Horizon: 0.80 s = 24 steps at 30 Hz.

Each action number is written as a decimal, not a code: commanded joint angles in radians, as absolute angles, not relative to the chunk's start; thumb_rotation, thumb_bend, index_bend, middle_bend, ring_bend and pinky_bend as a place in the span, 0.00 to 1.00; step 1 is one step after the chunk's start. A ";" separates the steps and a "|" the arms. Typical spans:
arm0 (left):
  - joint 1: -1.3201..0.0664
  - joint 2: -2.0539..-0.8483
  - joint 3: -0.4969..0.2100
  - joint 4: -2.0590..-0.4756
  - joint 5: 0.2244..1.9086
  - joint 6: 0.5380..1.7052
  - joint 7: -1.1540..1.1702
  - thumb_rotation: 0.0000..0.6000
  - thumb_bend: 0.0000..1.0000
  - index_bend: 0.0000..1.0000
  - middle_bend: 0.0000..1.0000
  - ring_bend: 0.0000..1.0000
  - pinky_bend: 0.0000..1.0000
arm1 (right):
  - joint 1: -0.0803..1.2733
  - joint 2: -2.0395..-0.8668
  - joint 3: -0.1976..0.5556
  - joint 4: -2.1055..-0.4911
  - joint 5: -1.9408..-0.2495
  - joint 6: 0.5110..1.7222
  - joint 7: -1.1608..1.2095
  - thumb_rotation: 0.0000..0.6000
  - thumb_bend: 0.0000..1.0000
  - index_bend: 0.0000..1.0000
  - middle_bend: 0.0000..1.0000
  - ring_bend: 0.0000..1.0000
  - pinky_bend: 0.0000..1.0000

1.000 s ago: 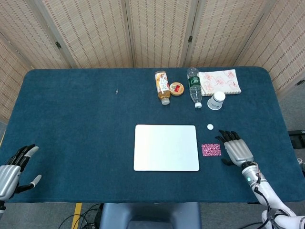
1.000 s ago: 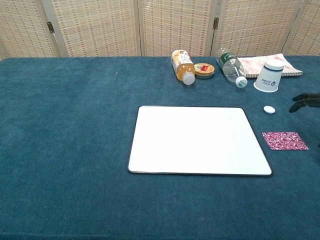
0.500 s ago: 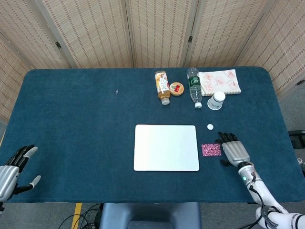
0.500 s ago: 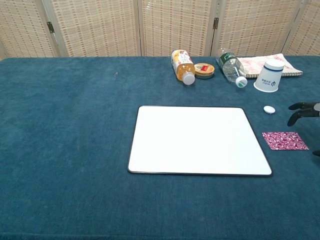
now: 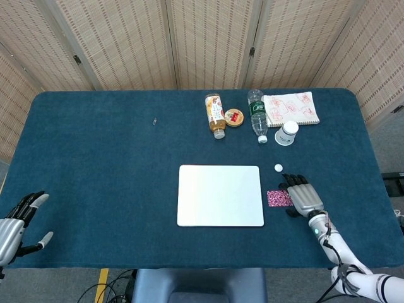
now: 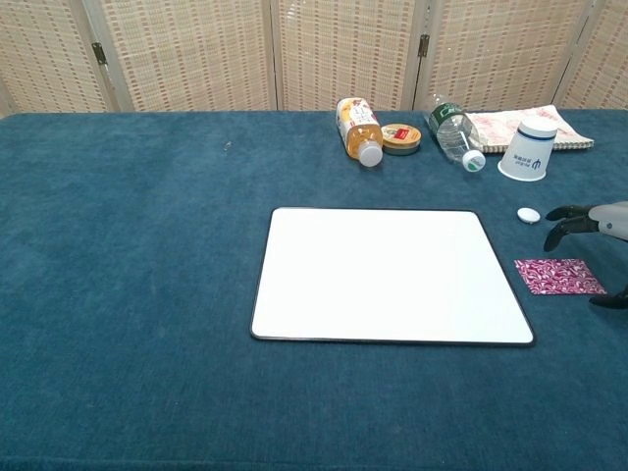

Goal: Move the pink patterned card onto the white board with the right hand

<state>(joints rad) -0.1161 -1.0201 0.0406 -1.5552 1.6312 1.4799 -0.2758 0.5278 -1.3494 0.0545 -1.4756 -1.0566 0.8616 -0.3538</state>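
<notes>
The pink patterned card (image 5: 278,198) (image 6: 559,277) lies flat on the blue cloth just right of the white board (image 5: 220,195) (image 6: 389,275). My right hand (image 5: 301,194) (image 6: 593,225) hovers over the card's right edge with its fingers spread and nothing in them. In the chest view its dark fingers and part of its grey back show at the right border. My left hand (image 5: 16,223) sits open at the table's near left corner, seen only in the head view.
A small white cap (image 5: 278,168) (image 6: 529,215) lies just beyond the card. At the back stand a paper cup (image 5: 287,133) (image 6: 526,148), two lying bottles (image 5: 215,115) (image 5: 257,115), a round tin (image 5: 234,117) and a patterned notebook (image 5: 291,108).
My right hand has moved left, from beside the card to over its right edge. The card and board have not moved. The left hand has not moved.
</notes>
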 commanded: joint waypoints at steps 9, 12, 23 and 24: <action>-0.117 -1.021 0.039 -1.553 1.626 1.475 -0.275 1.00 0.34 0.11 0.08 0.08 0.23 | 0.544 -1.363 0.054 -1.456 -1.047 0.850 -0.349 1.00 0.19 0.28 0.02 0.00 0.00; -0.117 -1.020 0.039 -1.553 1.623 1.474 -0.276 1.00 0.34 0.11 0.08 0.08 0.23 | 0.547 -1.368 0.054 -1.451 -1.045 0.849 -0.348 1.00 0.19 0.28 0.02 0.00 0.00; -0.115 -1.020 0.039 -1.553 1.622 1.477 -0.275 1.00 0.34 0.11 0.08 0.08 0.23 | 0.550 -1.372 0.048 -1.451 -1.048 0.860 -0.349 1.00 0.20 0.30 0.02 0.00 0.00; -0.114 -1.020 0.039 -1.553 1.622 1.477 -0.275 1.00 0.34 0.11 0.08 0.08 0.23 | 0.550 -1.373 0.047 -1.450 -1.049 0.861 -0.350 1.00 0.20 0.30 0.03 0.00 0.00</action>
<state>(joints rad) -0.1144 -1.0197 0.0389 -1.5530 1.6216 1.4771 -0.2745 0.5500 -1.3724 0.0467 -1.4504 -1.0487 0.8609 -0.3498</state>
